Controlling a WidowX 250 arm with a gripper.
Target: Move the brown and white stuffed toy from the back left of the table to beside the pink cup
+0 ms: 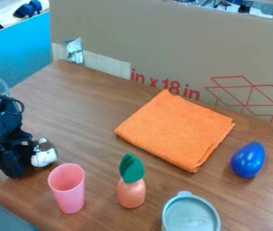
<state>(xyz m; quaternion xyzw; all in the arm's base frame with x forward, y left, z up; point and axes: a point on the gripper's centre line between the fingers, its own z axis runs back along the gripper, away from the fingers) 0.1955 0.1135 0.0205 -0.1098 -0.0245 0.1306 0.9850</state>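
Small, rounded white-and-brown toy (43, 158): one; I see it at nine o'clock on the brown wood-grain desk (84, 113), right up against the hand.
Black two-finger hand (23, 162): one, low at nine o'clock, just outside the toy. From my station I cannot tell whether it is wide, narrow or gripping; toy and hand overlap in my line of sight.
Step in hand: close work at the toy, as I judge it.
Next move: calls for me to confirm the grip before any lift, and to mind the cup close by.
Pink plastic cup (70, 196): one, upright and open-topped, at eight o'clock on the desk; from the toy it stands at five o'clock, near it.
Peach-coloured toy with a green leafy top (131, 193): one, upright at six o'clock.
Round grey-green container (191, 216): one, with a small tab on its rim, at five o'clock.
Glossy blue egg-shaped thing (248, 160): one, at three o'clock, well apart from the hand.
Folded orange cloth (175, 128): one, flat at one o'clock.
Brown cardboard panel (162, 40): one, upright behind the desk at twelve.
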